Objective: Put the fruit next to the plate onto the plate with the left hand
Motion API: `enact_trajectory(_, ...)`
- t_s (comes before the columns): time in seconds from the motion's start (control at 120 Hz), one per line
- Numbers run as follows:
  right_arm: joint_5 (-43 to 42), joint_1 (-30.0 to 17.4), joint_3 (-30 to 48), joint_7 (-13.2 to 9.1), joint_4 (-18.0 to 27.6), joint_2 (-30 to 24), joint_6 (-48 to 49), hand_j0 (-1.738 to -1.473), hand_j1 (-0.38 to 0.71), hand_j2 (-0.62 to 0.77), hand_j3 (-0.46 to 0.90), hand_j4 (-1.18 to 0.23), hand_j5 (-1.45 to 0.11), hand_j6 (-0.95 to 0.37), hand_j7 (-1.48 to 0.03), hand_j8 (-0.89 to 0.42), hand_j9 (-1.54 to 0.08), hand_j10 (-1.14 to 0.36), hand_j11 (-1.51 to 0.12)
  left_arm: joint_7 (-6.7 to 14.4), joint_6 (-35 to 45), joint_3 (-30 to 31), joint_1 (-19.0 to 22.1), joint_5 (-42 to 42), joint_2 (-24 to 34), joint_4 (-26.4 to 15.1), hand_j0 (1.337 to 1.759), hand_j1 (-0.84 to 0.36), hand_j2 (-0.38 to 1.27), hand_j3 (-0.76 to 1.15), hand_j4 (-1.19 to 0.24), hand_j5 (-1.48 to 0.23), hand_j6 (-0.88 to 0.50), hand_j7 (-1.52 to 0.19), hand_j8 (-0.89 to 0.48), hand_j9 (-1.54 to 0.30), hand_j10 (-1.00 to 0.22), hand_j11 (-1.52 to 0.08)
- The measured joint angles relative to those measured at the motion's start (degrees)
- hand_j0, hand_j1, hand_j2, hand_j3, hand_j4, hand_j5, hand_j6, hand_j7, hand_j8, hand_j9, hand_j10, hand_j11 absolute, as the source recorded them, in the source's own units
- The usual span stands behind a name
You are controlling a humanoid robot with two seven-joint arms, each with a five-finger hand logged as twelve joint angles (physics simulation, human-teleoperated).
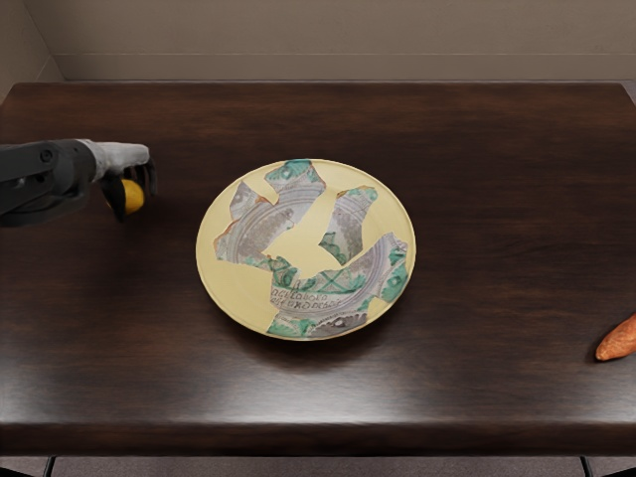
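Left hand (pixel 127 175), arm in from pic's left edge, fingers curled tight round 1 small yellow-orange fruit (pixel 133 197). Fruit sits in the grip left of the plate (pixel 213 260), not touching it, above the dark wood table (pixel 477 129). 1 plate: round, yellow w/ grey-green patches, a band of lettering near its front, too blurred to read. 1 orange veg (pixel 617 340) at far right edge.

Dark table (pixel 497 149) w/ plate (pixel 305 248), orange veg (pixel 618 340)
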Motion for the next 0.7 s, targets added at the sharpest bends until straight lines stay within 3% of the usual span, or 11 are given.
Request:
enact_trajectory(0.117, 0.01, 0.00, 0.00, 0.00, 0.00, 0.00, -0.01, -1.658, -0.31, -0.01, 0.00, -0.03, -0.04, -0.03, -0.04, -0.03, -0.04, -0.03, -0.04, 0.67, -1.34, -1.06, -1.26, -2.17, 1.25, -4.26, 1.658, -0.29, 0.40, 0.00, -0.61, -0.82, -0.57, -0.81, -0.50, -0.81, -0.62, -0.81)
enact_trajectory(0.275, 0.01, -0.13, 0.00, 0.01, 0.00, 0.00, -0.02, -1.658, -0.31, -0.01, 0.00, -0.03, -0.04, -0.03, -0.04, -0.03, -0.04, -0.03, -0.04, 1.43, -3.44, -3.20, -2.89, -4.70, 1.36, -6.66, 1.658, -0.31, 0.46, 0.00, -0.62, -0.83, -0.57, -0.82, -0.50, -0.82, -0.63, -0.82)
enact_trajectory(0.7, 0.01, -0.46, 0.05, 0.01, 0.00, 0.00, -0.05, -1.658, -0.31, -0.01, 0.00, -0.03, -0.04, -0.03, -0.04, -0.03, -0.04, -0.03, -0.04, 2.87, -10.28, -7.82, -7.04, -11.82, -0.61, -7.66, 1.657, -0.30, 0.51, 0.00, -0.66, -0.88, -0.58, -0.87, -0.51, -0.87, -0.67, -0.87)
